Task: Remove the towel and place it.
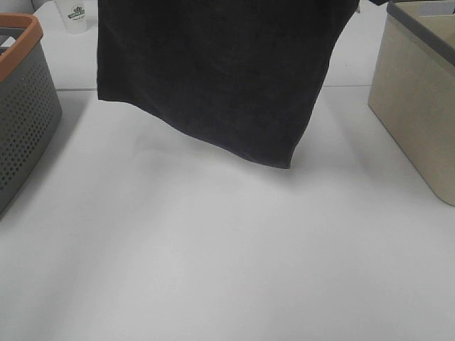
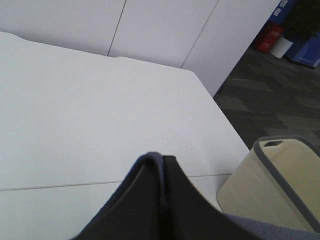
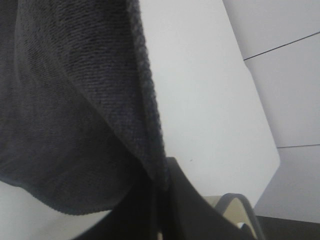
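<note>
The dark charcoal towel hangs spread out above the white table, its lowest corner near the middle, a little above the surface. Its top edge runs out of the top of the exterior high view, so neither gripper shows there. In the left wrist view my left gripper is shut, with a thin grey towel edge pinched between its black fingers. In the right wrist view my right gripper is shut on the towel's hem, and the cloth drapes away from it.
A grey perforated basket with an orange rim stands at the left edge. A beige bin with a grey rim stands at the right; it also shows in the left wrist view. A white cup sits at the back left.
</note>
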Action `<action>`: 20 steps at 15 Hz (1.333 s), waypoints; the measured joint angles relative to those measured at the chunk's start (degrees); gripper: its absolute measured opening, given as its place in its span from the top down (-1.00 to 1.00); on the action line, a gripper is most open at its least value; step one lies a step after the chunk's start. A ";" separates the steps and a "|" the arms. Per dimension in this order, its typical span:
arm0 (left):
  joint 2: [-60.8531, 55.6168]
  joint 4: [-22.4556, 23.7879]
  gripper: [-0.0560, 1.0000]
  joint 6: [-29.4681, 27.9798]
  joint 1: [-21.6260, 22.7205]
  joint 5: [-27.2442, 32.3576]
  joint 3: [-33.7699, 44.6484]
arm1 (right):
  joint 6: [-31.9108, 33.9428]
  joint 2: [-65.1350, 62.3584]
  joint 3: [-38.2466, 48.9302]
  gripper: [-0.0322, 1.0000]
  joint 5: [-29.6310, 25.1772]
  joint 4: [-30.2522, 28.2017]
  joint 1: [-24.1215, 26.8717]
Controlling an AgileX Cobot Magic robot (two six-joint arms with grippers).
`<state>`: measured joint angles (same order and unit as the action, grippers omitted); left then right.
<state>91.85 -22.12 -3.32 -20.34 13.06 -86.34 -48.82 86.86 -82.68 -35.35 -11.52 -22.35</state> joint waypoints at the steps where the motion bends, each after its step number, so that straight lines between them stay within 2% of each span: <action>1: 0.57 0.00 0.89 -0.52 0.00 -1.15 0.00 | -1.60 1.15 -0.92 0.90 0.23 -1.09 0.00; 4: 5.39 0.00 0.89 -3.15 1.38 -9.00 0.00 | -6.88 7.28 -3.90 0.90 6.65 -6.76 0.40; 5: 8.59 0.00 0.89 -3.32 3.38 -11.40 -0.17 | -7.16 11.40 -5.27 0.90 14.55 -8.31 1.49; 6: 9.51 0.00 0.89 -3.38 4.07 -11.75 -0.52 | -7.16 12.26 -5.50 0.90 17.19 -8.37 1.72; 9: 15.93 -0.06 0.89 -3.55 7.45 -12.66 -6.93 | -7.10 18.56 -8.14 0.90 32.77 -8.37 3.84; 12: 21.54 -0.11 0.89 -3.50 8.37 -13.06 -15.70 | -7.05 24.87 -15.30 0.90 41.42 -8.31 6.13; 14: 25.90 -0.17 0.89 -2.86 8.37 -14.27 -21.94 | -7.05 28.19 -19.42 0.90 43.95 -7.39 7.39; 15: 27.90 1.49 0.89 -1.72 8.19 -16.62 -22.23 | -7.05 30.02 -20.80 0.90 42.74 -6.25 7.96; 17: 28.07 5.67 0.89 -0.63 7.05 -23.09 -15.24 | -6.99 29.68 -16.04 0.90 41.54 -6.13 8.08; 19: 27.62 7.05 0.89 -0.69 5.04 -28.65 -5.44 | -6.99 28.07 -4.93 0.90 41.08 -5.73 8.54; 20: 27.22 7.16 0.89 -0.69 4.35 -29.91 -2.23 | -6.99 27.56 -2.41 0.90 41.08 -5.73 8.59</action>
<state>119.06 -14.95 -4.01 -15.99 -16.84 -88.58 -55.81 114.42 -85.08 5.73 -17.25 -13.75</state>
